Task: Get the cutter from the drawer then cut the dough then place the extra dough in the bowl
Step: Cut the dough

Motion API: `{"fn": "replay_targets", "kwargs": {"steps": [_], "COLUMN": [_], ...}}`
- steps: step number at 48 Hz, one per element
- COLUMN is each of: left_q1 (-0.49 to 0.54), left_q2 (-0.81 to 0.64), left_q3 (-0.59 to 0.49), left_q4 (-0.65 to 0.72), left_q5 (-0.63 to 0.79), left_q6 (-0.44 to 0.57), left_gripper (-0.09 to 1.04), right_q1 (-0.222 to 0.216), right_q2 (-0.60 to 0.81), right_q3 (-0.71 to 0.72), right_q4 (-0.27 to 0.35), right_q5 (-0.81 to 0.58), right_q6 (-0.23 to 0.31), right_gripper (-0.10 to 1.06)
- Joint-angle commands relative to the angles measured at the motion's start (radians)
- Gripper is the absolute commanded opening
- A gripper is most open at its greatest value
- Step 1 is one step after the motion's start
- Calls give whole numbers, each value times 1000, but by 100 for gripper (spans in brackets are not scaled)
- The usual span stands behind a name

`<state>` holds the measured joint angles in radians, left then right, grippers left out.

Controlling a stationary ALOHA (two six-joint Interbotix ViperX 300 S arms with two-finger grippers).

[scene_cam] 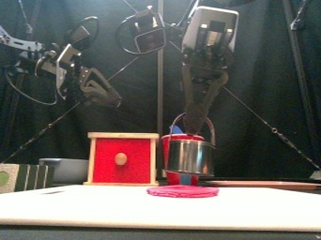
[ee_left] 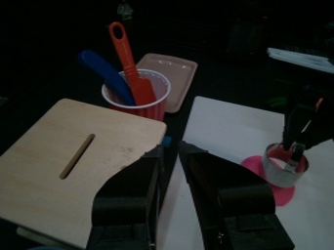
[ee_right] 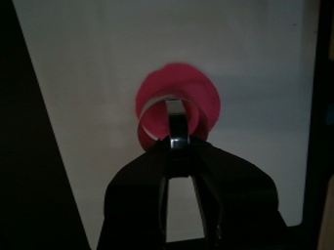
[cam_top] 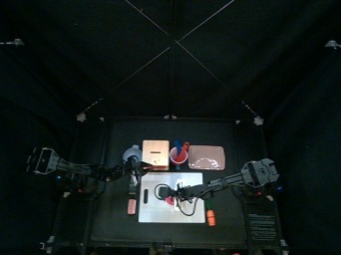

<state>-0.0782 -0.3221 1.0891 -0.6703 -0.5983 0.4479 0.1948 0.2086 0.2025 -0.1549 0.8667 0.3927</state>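
Right gripper (ee_right: 174, 145) pinches shut on cutter's (scene_cam: 186, 159) wire handle, cutter hanging just above dough (scene_cam: 183, 191) on board (ee_right: 92, 117); cutter probably light, stiff, best held by handle, dough soft; left gripper (ee_left: 173, 161), narrowly parted, empty, hovers above box (ee_left: 78, 156).

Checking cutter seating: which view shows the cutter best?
Front view: the cutter hangs large, side-on, above the dough. Right wrist looks down into its ring; left wrist shows it small, obliquely; top barely shows it.
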Motion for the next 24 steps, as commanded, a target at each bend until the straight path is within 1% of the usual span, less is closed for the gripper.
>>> {"fn": "replay_targets", "kwargs": {"steps": [1, 8, 24], "left_q1": [2, 2, 2], "left_q2": [-8, -9, -8], "left_q3": [-5, 8, 29], "left_q4": [0, -9, -43], "left_q5": [-9, -9, -9], "left_q6": [0, -2, -2], "left_gripper": [64, 64, 64], "right_q1": [-6, -15, -25], "right_q2": [-8, 5, 20], "right_q3": [-48, -63, -64], "right_q4": [-20, -18, -12], "right_q5": [14, 17, 37], "right_q6": [-5, -25, -26], "right_gripper": [58, 58, 58]}}
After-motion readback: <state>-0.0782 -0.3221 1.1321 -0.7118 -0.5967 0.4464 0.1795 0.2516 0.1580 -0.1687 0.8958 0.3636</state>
